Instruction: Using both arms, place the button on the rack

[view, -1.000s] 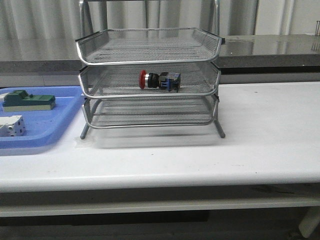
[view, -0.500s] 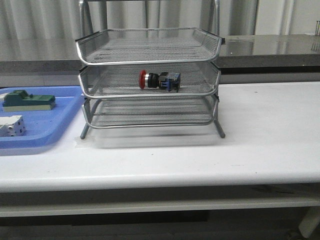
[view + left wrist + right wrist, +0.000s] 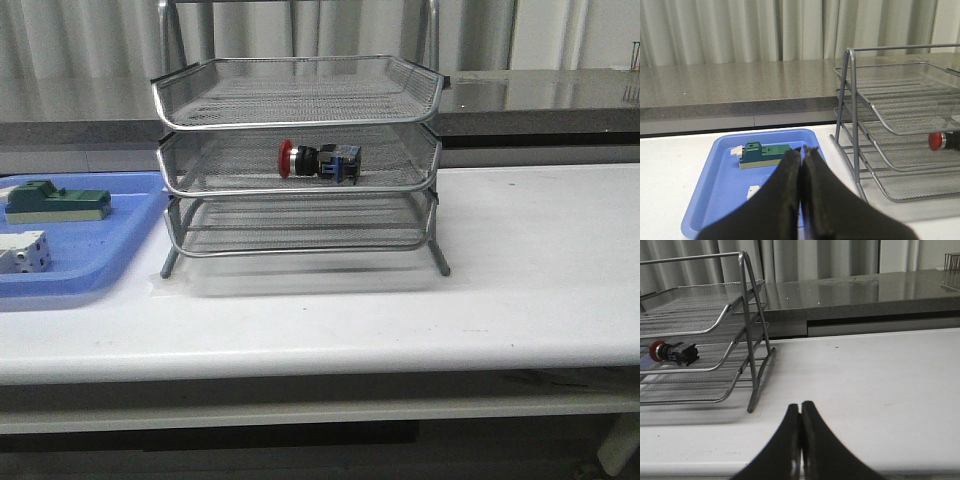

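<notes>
Closest in, on the left wrist view: left gripper (image 3: pixel 801 150), black, fingers pressed together, nothing between them. Hangs over the near end of a blue tray (image 3: pixel 725 195). Same on the right wrist view: right gripper (image 3: pixel 800 407), black, fingers pressed flat against each other, holding nothing, above a bare patch of the white table (image 3: pixel 880 385). No arms to be seen in the front view.

Next out, on the white table (image 3: pixel 520 290): blue tray (image 3: pixel 85 265) at the left, just beside the rack. Inside the tray, a small white boxy part (image 3: pixel 22 252) nearer, and a green block (image 3: pixel 57 202) on a pale base farther back. Seen from the left wrist too — green block (image 3: pixel 765 154) flat in the tray, and a white bit (image 3: pixel 754 191) partly hidden behind the fingers.

In the middle of the table: the rack (image 3: pixel 297 160), silver wire mesh, three tiers, thin legs on the table top. On the middle tier — the button (image 3: pixel 318 161), lying on its side, red cap to the left, blue end to the right. Not touched by either gripper, well apart from both. Red cap of the button (image 3: pixel 936 141) peeks out at the edge of the left wrist view, in the rack (image 3: pixel 900 125). Whole button (image 3: pixel 672 353) shows in the right wrist view, again on the middle tier of the rack (image 3: pixel 715 325).

Farthest back: a grey stone counter (image 3: pixel 540 95), and pale curtains (image 3: pixel 90 35) behind it.
</notes>
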### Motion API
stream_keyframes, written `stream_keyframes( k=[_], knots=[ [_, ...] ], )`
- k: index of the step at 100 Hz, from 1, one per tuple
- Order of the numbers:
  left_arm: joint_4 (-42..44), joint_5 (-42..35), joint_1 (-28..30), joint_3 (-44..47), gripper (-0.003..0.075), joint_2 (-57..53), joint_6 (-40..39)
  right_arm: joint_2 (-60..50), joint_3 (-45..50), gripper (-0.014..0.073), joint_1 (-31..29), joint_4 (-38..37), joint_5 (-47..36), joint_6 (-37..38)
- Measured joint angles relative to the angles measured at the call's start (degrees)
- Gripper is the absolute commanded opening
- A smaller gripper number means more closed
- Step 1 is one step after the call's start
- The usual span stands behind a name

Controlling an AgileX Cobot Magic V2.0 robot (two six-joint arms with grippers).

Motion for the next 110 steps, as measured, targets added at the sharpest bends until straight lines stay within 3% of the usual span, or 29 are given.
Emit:
stream_keyframes(
  k=[36,56,67,110],
  knots=[
    [3.3,0.1,0.0,0.0,-0.0020,0.0,-2.4,0.0,0.0,-0.0057,0.0,0.0,0.0,0.0],
    [28.8,0.3,0.0,0.6,-0.0020,0.0,-26.7,0.0,0.0,-0.0057,0.0,0.0,0.0,0.0],
    [35.6,0.5,0.0,2.3,-0.0020,-0.9,-34.5,0.0,0.0,-0.0057,0.0,0.0,0.0,0.0],
    [37.9,0.6,0.1,12.2,-0.0020,-12.2,-37.1,0.0,0.0,-0.0057,0.0,0.0,0.0,0.1]
  ],
)
